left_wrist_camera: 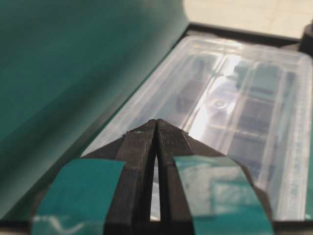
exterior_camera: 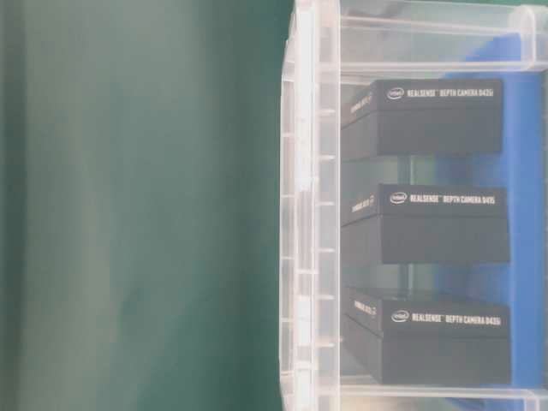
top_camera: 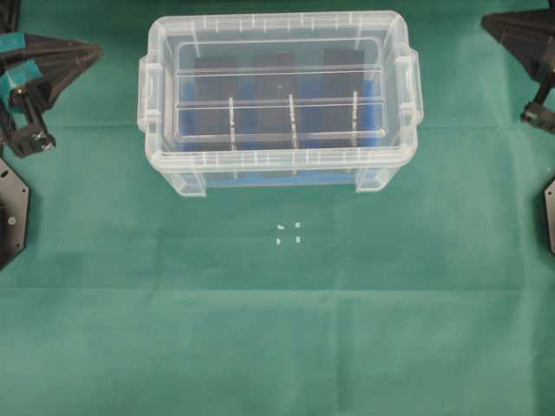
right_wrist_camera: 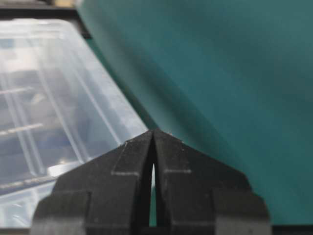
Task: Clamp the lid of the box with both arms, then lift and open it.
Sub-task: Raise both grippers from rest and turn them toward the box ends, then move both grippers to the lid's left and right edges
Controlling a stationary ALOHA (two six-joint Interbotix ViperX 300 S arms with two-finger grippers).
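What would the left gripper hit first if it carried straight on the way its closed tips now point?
Probably the lid on the box: the left gripper is shut, its tips aimed at the near end of the clear top. Depth is unclear, so it might catch the box rim instead.

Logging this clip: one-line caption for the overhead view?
Lid on the box, three black blocks inside; both arms parked either side.

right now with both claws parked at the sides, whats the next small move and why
Probably open both claws and bring them in toward the lid's short ends. The lid sits on the box, untouched. The left claw and right claw are shut on nothing, well clear of the box, so neither can clamp the rim yet.
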